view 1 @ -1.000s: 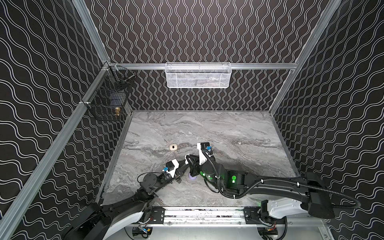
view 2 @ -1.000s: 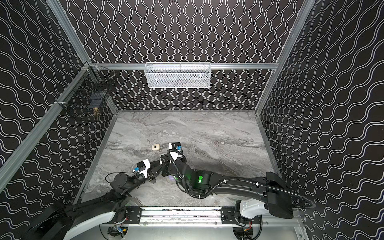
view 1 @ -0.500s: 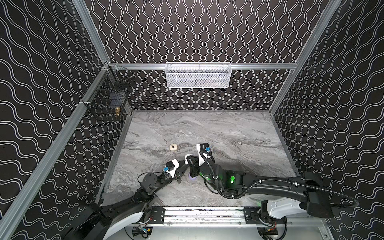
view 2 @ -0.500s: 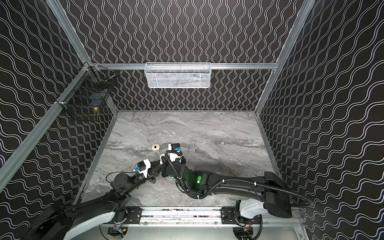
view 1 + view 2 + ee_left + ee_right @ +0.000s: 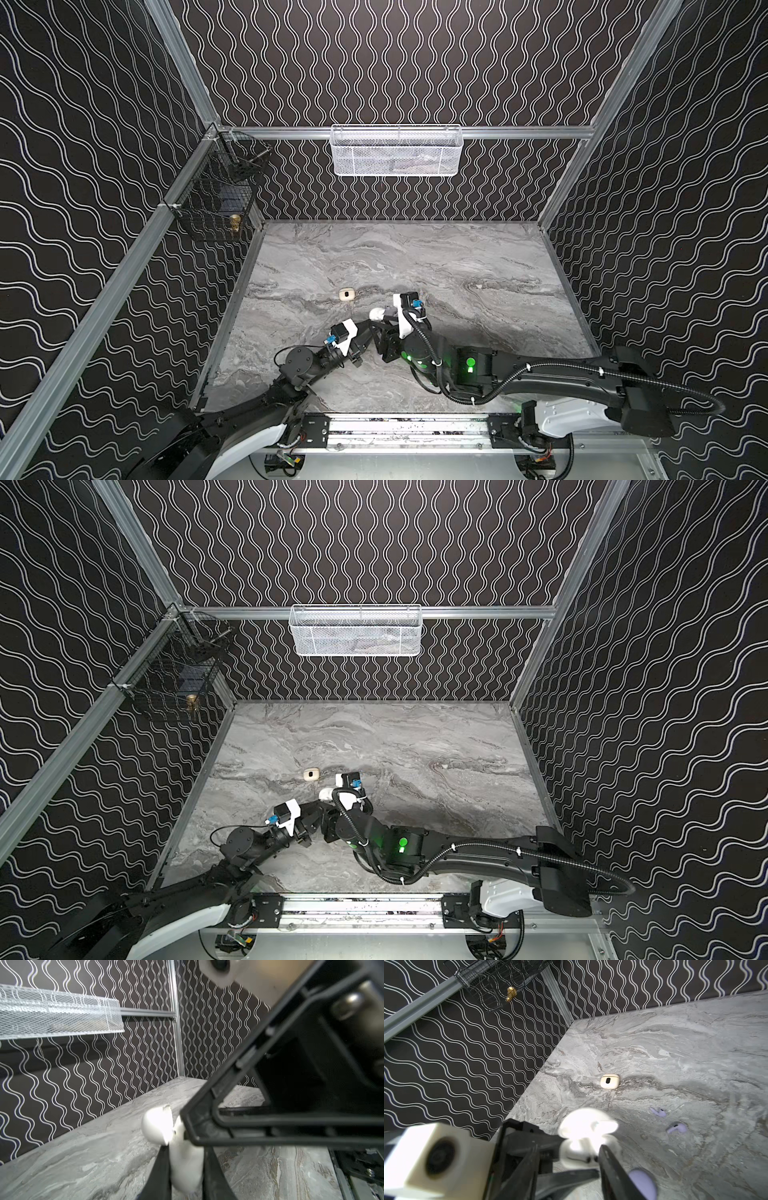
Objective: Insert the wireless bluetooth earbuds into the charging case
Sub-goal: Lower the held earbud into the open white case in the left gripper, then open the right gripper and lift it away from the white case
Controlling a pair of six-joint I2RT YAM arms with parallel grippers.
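While the left pincer [image 5: 185, 1165] clamps one open white charging case [image 5: 579, 1153], the right pincer [image 5: 385, 318] stands partly open just beside that case. Near it, two lavender earbuds [image 5: 658, 1112] [image 5: 676, 1128] lie apart on the tabletop [image 5: 695, 1053]; one lavender case [image 5: 642, 1184] sits close by, one closed cream case [image 5: 609, 1081] farther off.

White case [image 5: 586, 1124] washed out by glare and blurred, inside unreadable; lavender case [image 5: 643, 1184] cut off by the picture edge and half covered; lavender earbuds [image 5: 676, 1128] not discernible in top views.
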